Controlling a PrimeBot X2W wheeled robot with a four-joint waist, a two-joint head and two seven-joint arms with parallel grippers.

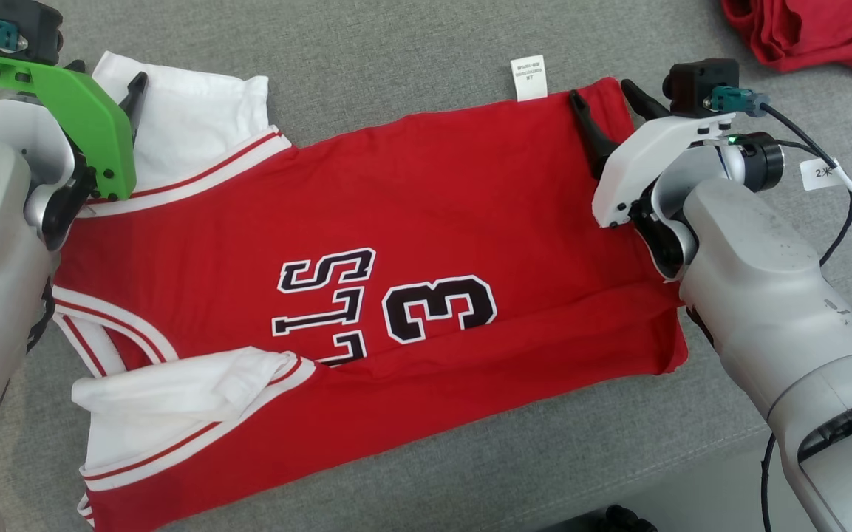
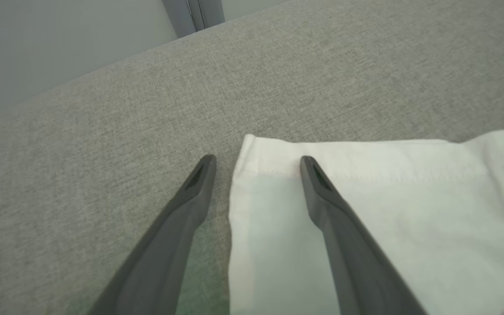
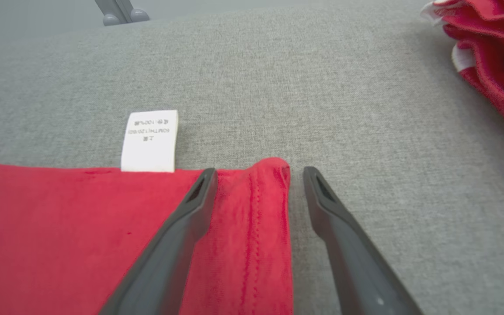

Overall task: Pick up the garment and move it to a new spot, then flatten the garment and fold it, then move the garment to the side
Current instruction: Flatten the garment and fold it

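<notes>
I'm straddling the jersey's [image 1: 411, 192] far corners, left gripper [image 2: 257, 162] spread at ten o'clock, right gripper [image 3: 259, 171] spread at two, readying a fold.

The left gripper [image 2: 257, 161] holds its two long dark fingers spread wide above a grey woven fabric surface [image 2: 103, 153]. One finger lies over bare grey weave. The other crosses a flat white cloth panel [image 2: 387, 210], with its tip at the stitched hem. The panel's corner sits between the tips. A pale wall [image 2: 59, 35] stands beyond.
</notes>
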